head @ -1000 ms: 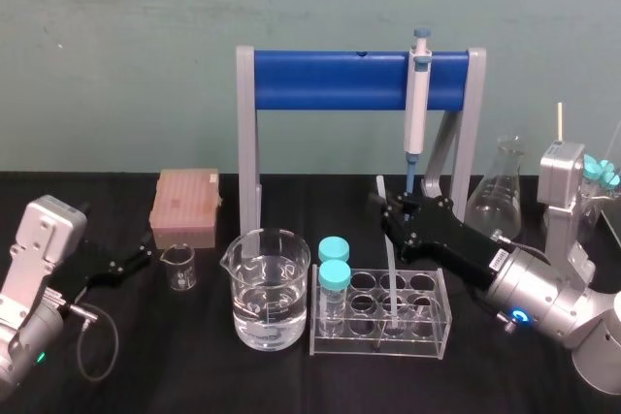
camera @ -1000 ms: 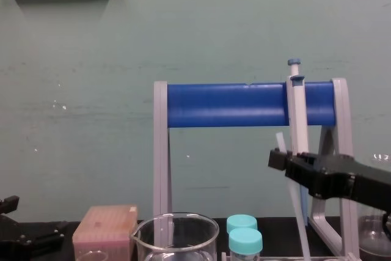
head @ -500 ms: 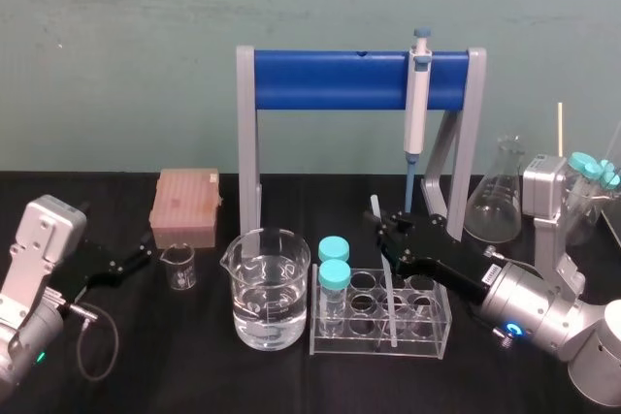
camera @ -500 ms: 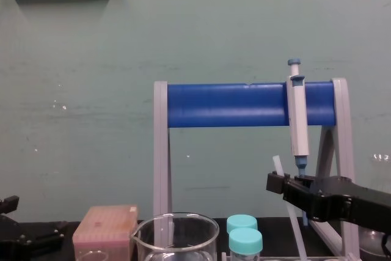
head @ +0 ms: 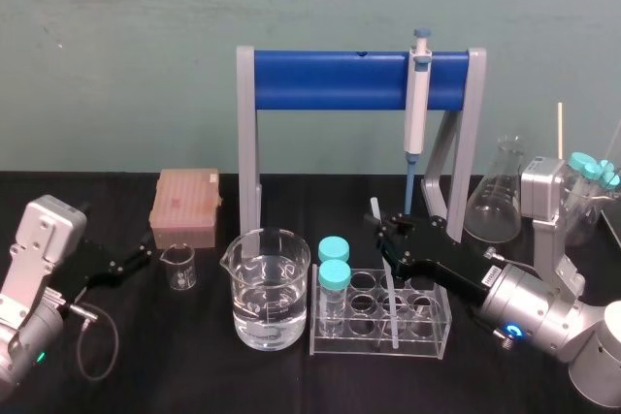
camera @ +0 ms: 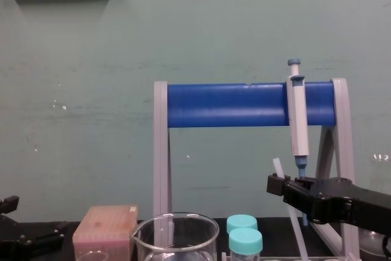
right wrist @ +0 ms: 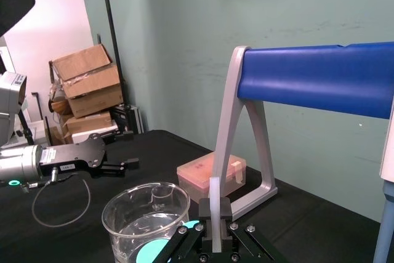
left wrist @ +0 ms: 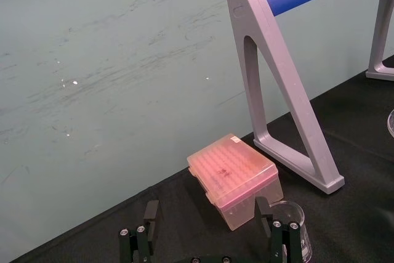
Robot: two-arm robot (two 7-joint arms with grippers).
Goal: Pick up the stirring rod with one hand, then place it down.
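One stirring rod (right wrist: 215,188), two capped tubes (head: 334,276)

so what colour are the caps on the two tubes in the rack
Turquoise caps; the head view shows them best.

The stirring rod (head: 391,300) stands in the tube rack (head: 340,344), right of the beaker (head: 269,288), before the pipette stand (head: 330,81).

The table (head: 194,375) is being viewed from above by the head camera and side-on, lower, by the chest camera — the blue-barred stand (head: 330,81) is being shared by all four views.
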